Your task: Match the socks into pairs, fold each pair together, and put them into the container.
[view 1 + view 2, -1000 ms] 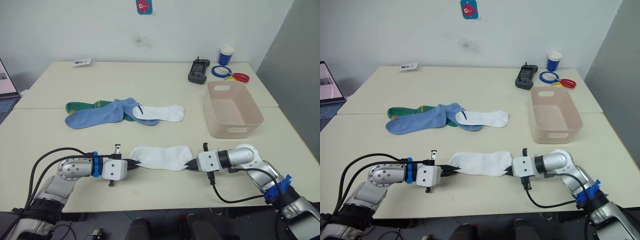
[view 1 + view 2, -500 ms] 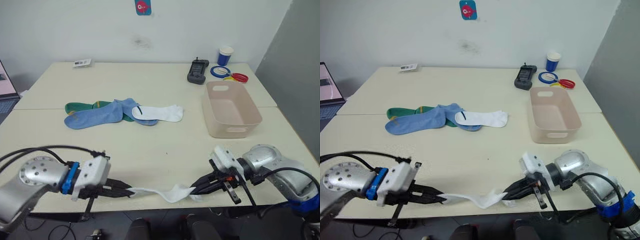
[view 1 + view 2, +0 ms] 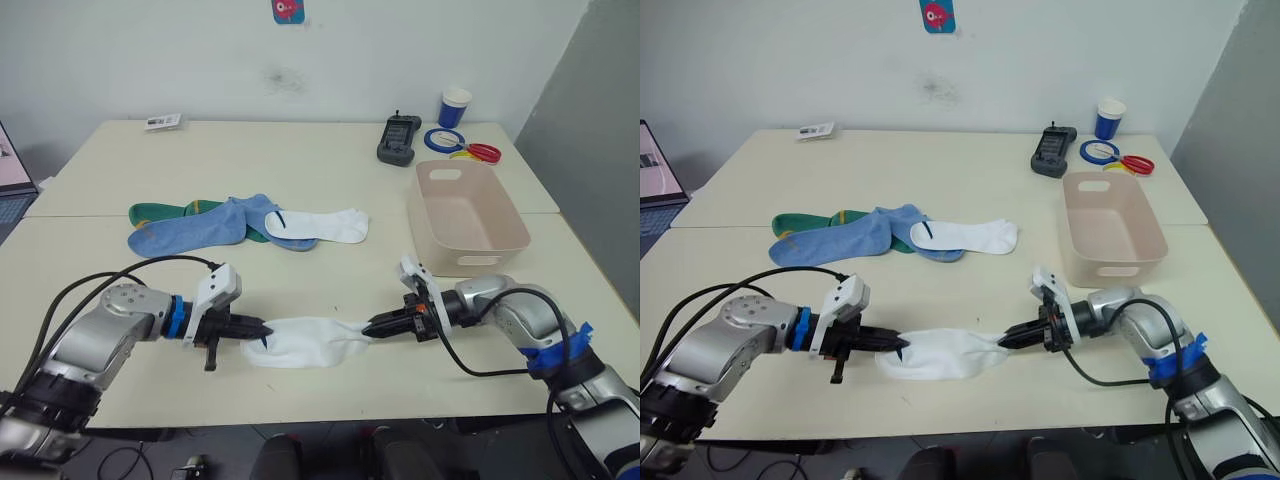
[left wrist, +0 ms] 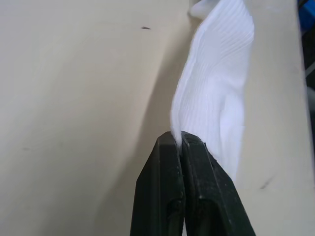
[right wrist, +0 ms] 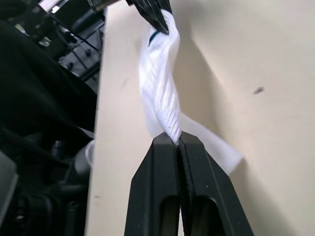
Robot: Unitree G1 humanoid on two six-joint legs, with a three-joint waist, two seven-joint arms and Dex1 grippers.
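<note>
Two grippers pinch one ribbed white sock [image 3: 305, 341] by its ends near the table's [image 3: 300, 180] front edge: left gripper [image 3: 262, 328] clamped on one end, right gripper [image 3: 368, 328] on the other. Rounded pink plastic container [image 3: 465, 216] sits toward the right edge.

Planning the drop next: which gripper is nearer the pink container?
Right. The right gripper sits just in front of the container, pinching the white sock; the left gripper holds its other end, farther left.

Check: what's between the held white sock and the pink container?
The right gripper, over the tabletop, in the left eye view. The white sock, pinched by the left gripper and right gripper, lies short of the container.
</note>
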